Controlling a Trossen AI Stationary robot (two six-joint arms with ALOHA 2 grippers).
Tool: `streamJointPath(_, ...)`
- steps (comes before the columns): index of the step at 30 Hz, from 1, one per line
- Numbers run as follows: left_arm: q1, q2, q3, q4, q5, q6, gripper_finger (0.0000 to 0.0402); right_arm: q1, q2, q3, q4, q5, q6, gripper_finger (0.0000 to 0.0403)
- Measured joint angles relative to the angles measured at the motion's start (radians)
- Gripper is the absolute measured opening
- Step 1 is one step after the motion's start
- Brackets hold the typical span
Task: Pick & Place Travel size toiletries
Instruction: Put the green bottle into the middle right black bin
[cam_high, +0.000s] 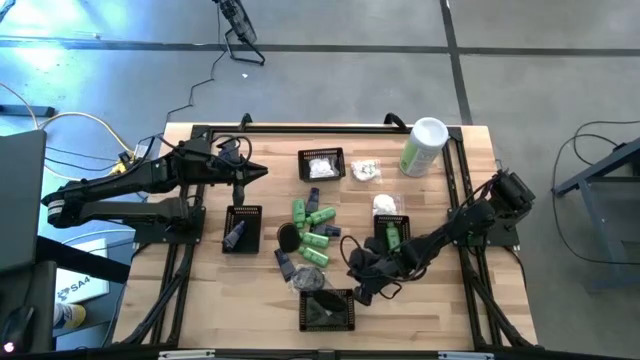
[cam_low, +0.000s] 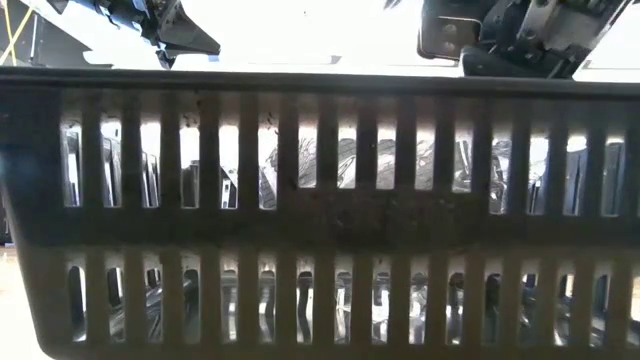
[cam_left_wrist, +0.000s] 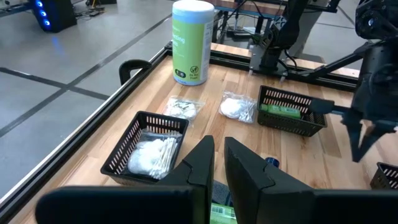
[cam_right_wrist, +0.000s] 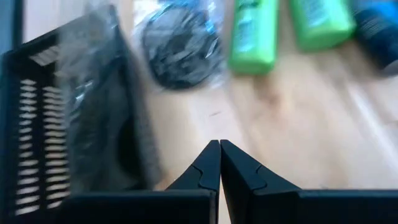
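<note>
Green tubes (cam_high: 315, 225), black tubes and dark round pieces (cam_high: 310, 280) lie loose mid-table, and white packets (cam_high: 365, 172) lie farther back. My left gripper (cam_high: 255, 170) hovers near the far left, above the basket (cam_high: 243, 230) that holds a dark tube; in its wrist view (cam_left_wrist: 219, 168) a narrow gap separates the fingers and nothing is between them. My right gripper (cam_high: 358, 285) is low by the near basket (cam_high: 327, 310). It is shut and empty (cam_right_wrist: 220, 149), over bare wood beside that basket (cam_right_wrist: 68, 118).
A far basket (cam_high: 322, 165) holds white packets, and a right basket (cam_high: 392, 232) holds a green tube. The tall pale-green canister (cam_high: 424, 147) stands at the far right. A basket wall (cam_low: 320, 220) fills the low view. Bare wood lies along the near left.
</note>
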Motion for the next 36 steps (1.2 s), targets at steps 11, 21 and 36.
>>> streamJointPath(11,0.000,0.000,0.000,-0.008,-0.003,0.004,0.0033,-0.062,-0.097,0.000,0.015,0.052,-0.149,0.0003)
streamJointPath(21,0.000,0.000,0.000,-0.011,-0.003,0.011,0.0033,-0.189,-0.224,0.001,0.030,0.096,-0.416,0.0004)
streamJointPath(36,0.000,0.000,0.000,-0.030,0.001,0.011,0.0033,-0.392,-0.230,0.000,0.056,0.047,-0.558,0.0004)
